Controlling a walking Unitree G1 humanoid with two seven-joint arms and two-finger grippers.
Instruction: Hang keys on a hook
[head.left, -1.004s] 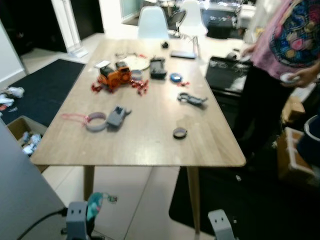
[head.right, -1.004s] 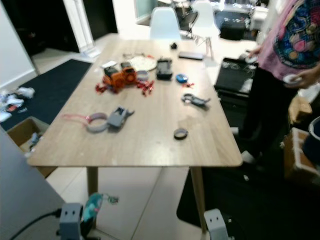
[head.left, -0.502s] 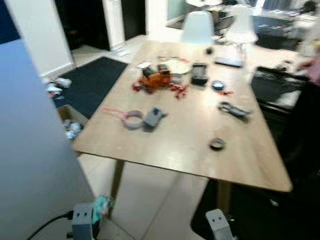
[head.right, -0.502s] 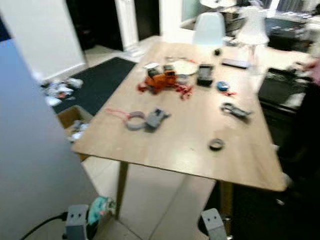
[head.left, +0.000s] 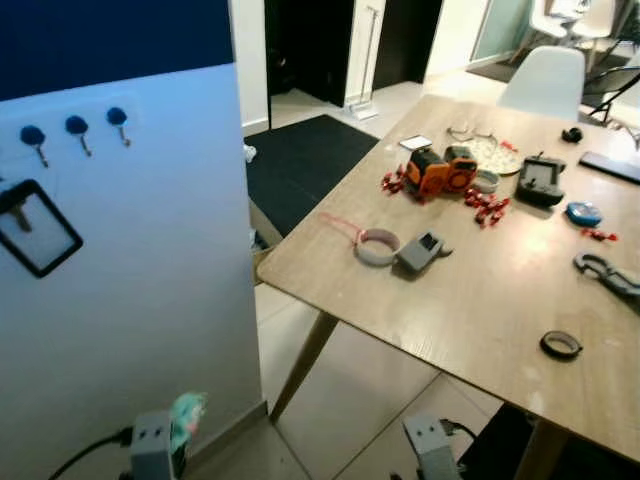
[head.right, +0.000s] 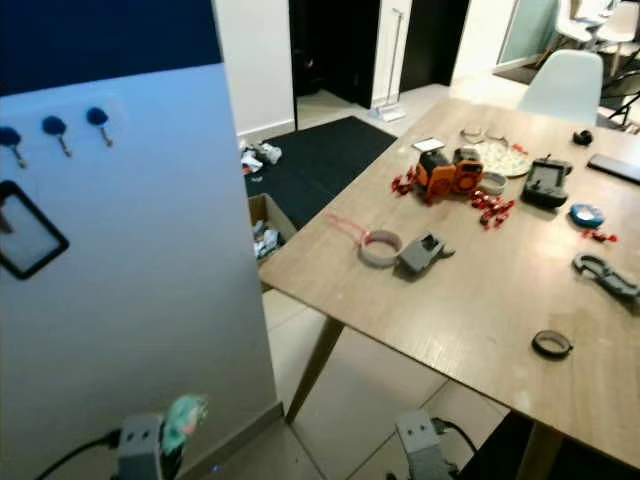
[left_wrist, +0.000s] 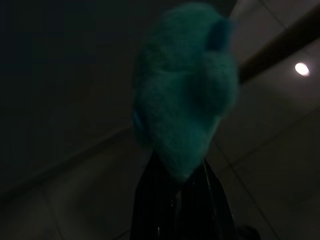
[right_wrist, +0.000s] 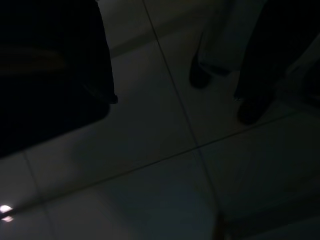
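Down at the near left you see your left gripper (left_wrist: 175, 200), its black fingers (left_wrist: 155, 210) pressed together on a fuzzy teal plush keychain (left_wrist: 182, 95); the keys themselves are hidden in the dark wrist view, so you can't make them out. In the head view that teal plush sits atop the left arm's grey wrist block (head.left: 152, 445), low and in front of the pale blue-white wall panel (head.left: 150, 290). High on the panel's left stand three blue-headed hooks (head.left: 76, 127) in a row, with a black-framed rectangle (head.left: 35, 228) cut off at the picture's edge below them. Your right arm hangs idle; its grey wrist block (head.left: 428, 440) is cut by the bottom edge, and you cannot tell how its fingers stand. To the right, the light wooden table (head.left: 480, 300) carries an orange toy vehicle (head.left: 440, 172) and a grey tape roll (head.left: 378, 246).
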